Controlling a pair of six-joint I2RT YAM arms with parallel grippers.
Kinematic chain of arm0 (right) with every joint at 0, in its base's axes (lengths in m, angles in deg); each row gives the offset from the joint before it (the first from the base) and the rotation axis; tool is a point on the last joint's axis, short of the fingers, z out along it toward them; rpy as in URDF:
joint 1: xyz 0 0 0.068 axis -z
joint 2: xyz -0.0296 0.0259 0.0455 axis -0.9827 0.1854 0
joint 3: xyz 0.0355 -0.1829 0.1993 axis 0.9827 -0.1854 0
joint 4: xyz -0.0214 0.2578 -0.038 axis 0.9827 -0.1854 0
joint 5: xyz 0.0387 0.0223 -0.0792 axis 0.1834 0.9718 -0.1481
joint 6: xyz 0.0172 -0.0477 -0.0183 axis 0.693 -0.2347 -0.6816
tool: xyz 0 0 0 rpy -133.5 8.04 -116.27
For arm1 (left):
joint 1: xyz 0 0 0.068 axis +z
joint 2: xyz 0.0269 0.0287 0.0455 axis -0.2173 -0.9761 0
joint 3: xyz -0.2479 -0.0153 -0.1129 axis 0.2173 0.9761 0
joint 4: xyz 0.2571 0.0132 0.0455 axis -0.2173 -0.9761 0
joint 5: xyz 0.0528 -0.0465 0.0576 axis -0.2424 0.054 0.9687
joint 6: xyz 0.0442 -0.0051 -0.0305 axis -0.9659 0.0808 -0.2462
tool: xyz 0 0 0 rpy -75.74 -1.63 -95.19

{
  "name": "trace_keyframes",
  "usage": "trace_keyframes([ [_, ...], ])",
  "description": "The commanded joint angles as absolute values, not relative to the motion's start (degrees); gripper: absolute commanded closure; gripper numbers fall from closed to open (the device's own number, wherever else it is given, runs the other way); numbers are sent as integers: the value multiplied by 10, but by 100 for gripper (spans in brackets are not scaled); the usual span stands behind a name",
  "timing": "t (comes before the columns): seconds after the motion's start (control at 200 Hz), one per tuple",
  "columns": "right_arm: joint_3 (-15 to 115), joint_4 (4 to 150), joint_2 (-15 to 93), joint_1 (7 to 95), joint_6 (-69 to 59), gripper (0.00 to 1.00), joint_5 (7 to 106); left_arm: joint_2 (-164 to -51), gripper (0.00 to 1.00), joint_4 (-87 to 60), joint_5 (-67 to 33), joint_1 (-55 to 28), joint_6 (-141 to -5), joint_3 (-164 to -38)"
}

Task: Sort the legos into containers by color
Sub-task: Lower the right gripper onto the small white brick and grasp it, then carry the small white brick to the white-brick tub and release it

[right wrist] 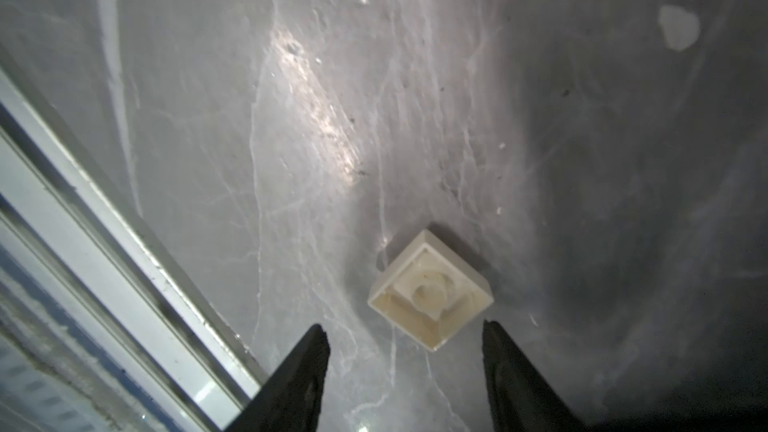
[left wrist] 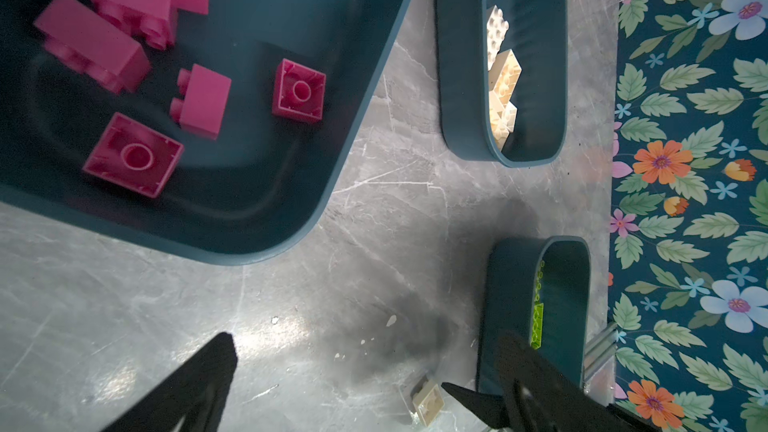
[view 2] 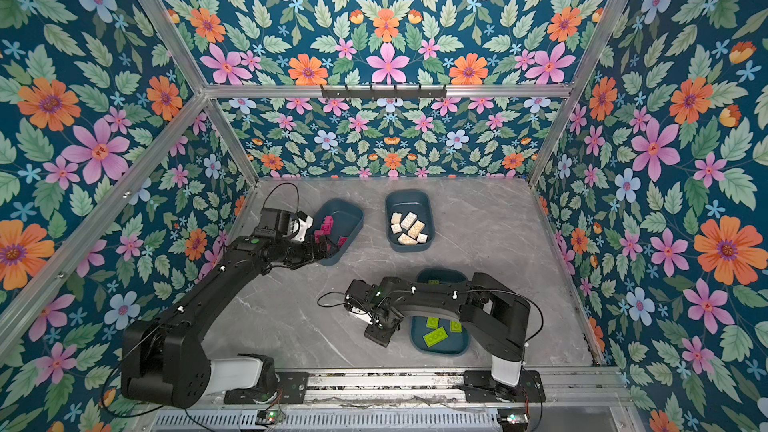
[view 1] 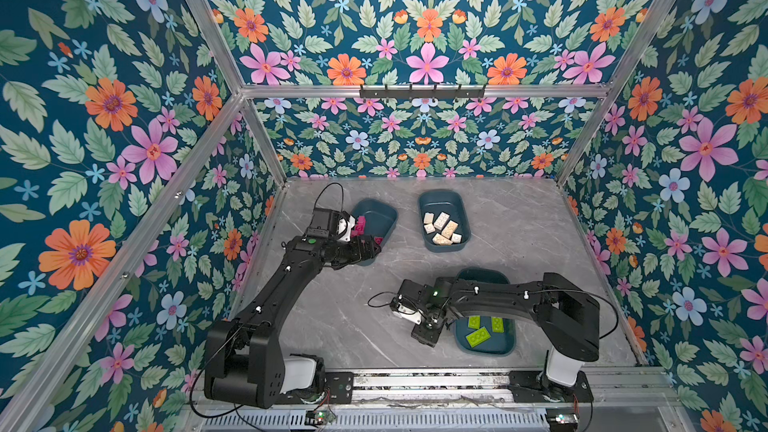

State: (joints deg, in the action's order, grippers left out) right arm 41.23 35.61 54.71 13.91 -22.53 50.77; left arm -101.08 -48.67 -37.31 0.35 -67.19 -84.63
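While the right claw stands part open, empty, a cream brick lies upturned just beyond its tips; the left claw gapes empty.

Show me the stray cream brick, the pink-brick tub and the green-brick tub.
cream brick (right wrist: 430,290), right wrist view, underside.
pink-brick tub (left wrist: 353,35), left wrist view, inner wall.
green-brick tub (view 1: 503,342), a top view, bare floor.

Floral wallpaper on deep teal covers the enclosure's walls. Aluminium rails frame it above a grey marble-patterned tabletop, glossy under the light.
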Motion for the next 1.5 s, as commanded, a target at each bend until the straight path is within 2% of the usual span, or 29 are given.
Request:
trace_keyframes([
  [0.0,421,358,557,138,-207,40,523,-1011,0,-487,-370,4,-678,-845],
  [0.295,432,365,575,139,-197,42,526,-1014,0,-486,-372,4,-678,-846],
  [0.485,450,347,593,137,-191,46,510,-1012,0,-487,-371,4,-679,-844],
  [0.765,450,321,600,125,-205,67,456,-1011,0,-490,-369,4,-682,-842],
  [0.92,452,319,576,131,-195,74,442,-1012,0,-490,-371,5,-683,-846],
  [1.215,484,305,472,255,-225,77,457,-1016,0,-459,-404,3,-660,-854],
  [1.495,579,311,495,427,-307,77,498,-1023,0,-399,-438,0,-616,-868],
])
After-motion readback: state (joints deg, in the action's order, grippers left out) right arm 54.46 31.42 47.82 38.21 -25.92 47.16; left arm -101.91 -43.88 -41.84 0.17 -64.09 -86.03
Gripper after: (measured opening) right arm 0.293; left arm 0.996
